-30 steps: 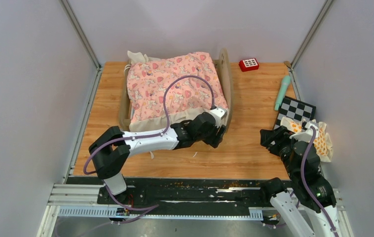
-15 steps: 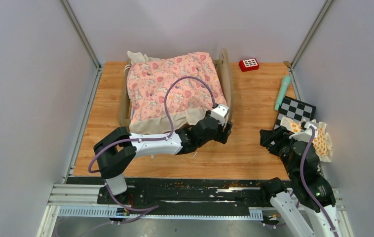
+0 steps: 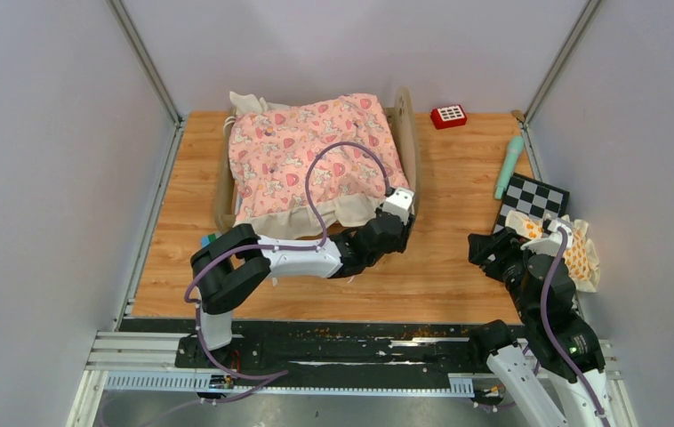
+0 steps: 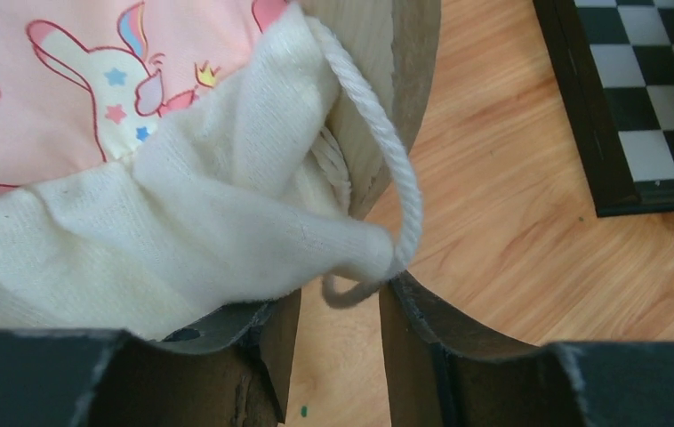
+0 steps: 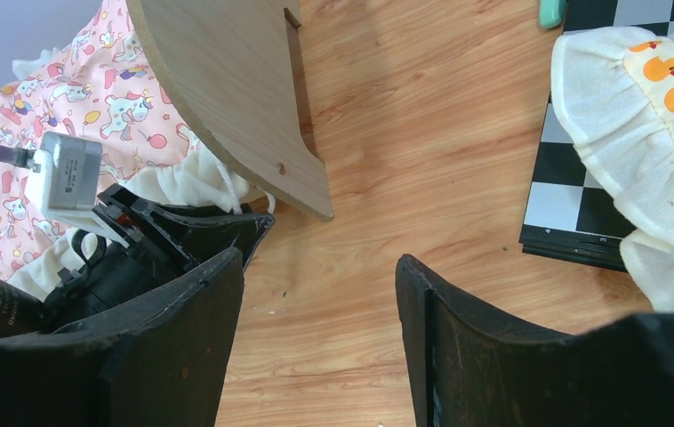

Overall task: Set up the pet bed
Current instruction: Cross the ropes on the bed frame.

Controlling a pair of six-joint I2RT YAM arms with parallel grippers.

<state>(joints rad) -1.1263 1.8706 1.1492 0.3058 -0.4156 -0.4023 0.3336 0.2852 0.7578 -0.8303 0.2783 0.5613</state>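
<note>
The pet bed (image 3: 407, 133), a light-wood frame with a rounded headboard (image 5: 227, 80), stands at the back of the table under a pink unicorn-print quilt (image 3: 316, 156). My left gripper (image 3: 402, 229) is at the bed's near right corner, beside the headboard's foot. In the left wrist view the quilt's cream ruffle (image 4: 182, 222) rests on the left finger. A white cord (image 4: 405, 187) loops down between the tips of the left gripper (image 4: 341, 289), whose jaws stand apart with bare floor showing between them. My right gripper (image 5: 318, 260) hangs open over bare wood at the right.
A frilled duck-print pillow (image 3: 573, 249) lies on a black-and-white chequered board (image 3: 533, 200) at the right edge, close to my right arm. A green cylinder (image 3: 509, 166) and a small red keypad (image 3: 448, 116) lie behind it. Grey walls close in the table.
The left arm's elbow has swung right and its wrist has moved back beside the bed's corner. The cream ruffle now reaches farther right. The left jaws have narrowed. The right arm is still.
</note>
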